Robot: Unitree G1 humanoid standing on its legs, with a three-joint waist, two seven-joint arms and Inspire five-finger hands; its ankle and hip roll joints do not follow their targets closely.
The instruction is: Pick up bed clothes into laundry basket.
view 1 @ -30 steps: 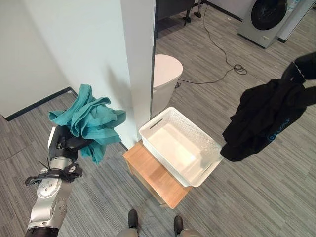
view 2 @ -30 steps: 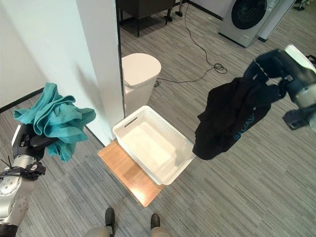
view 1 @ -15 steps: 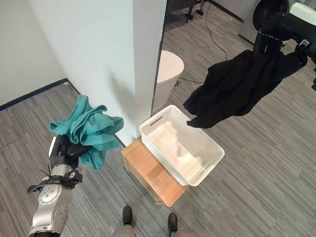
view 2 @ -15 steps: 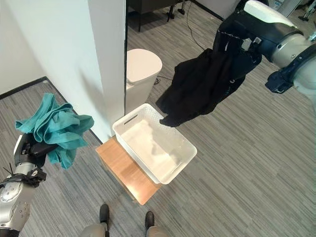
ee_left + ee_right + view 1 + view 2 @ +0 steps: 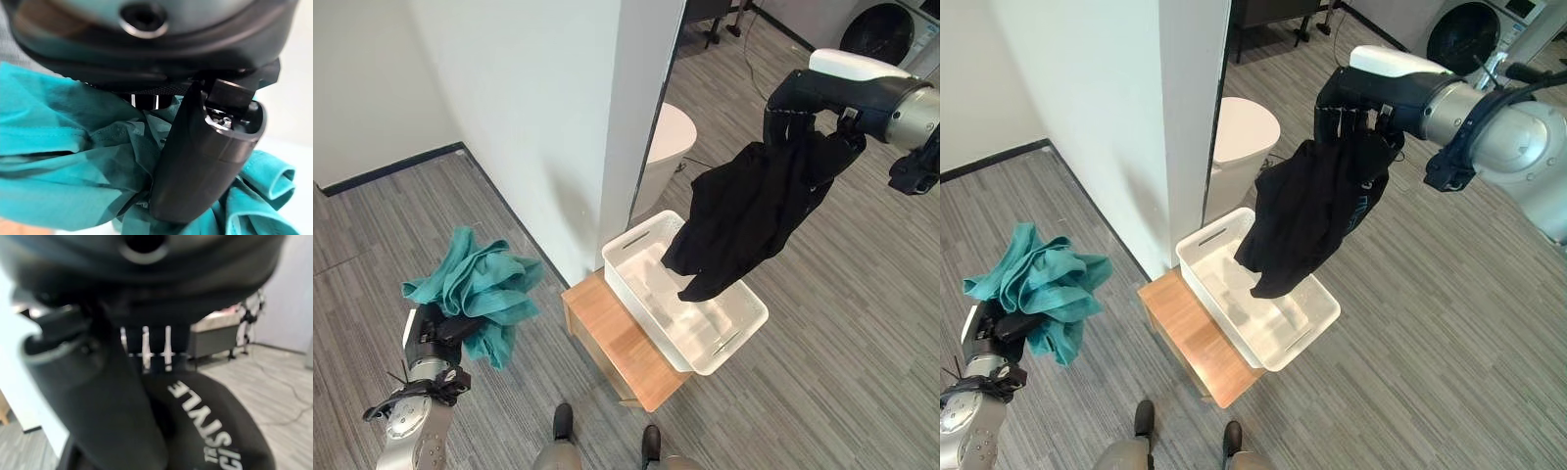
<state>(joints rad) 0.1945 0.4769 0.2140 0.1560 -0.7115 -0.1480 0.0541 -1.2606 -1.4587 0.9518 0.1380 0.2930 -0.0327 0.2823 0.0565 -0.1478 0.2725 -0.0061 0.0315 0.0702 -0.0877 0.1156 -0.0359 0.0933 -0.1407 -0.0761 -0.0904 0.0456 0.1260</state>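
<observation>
A white perforated laundry basket [image 5: 744, 328] stands on a low wooden stool [image 5: 617, 348] beside a white wall corner. My right hand [image 5: 803, 108] is shut on a black garment [image 5: 754, 211] that hangs down over the basket, its lower end at about rim height. The same black garment [image 5: 205, 450], with white lettering, bunches under that hand's thumb in the right wrist view. My left hand [image 5: 435, 333] is low at the left, shut on a bunched teal cloth [image 5: 475, 294]. Folds of the teal cloth [image 5: 63, 166] wrap around its thumb in the left wrist view.
A round white bin [image 5: 666, 147] stands behind the basket against the wall corner [image 5: 641, 117]. A washing machine [image 5: 891, 24] is at the far right, with a thin cable [image 5: 734, 78] across the grey plank floor [image 5: 842, 372]. A dark baseboard [image 5: 386, 168] runs along the left wall.
My right hand has carried the black garment left, so it hangs over the basket. My left hand has sunk a little with the teal cloth. The camera has shifted.
</observation>
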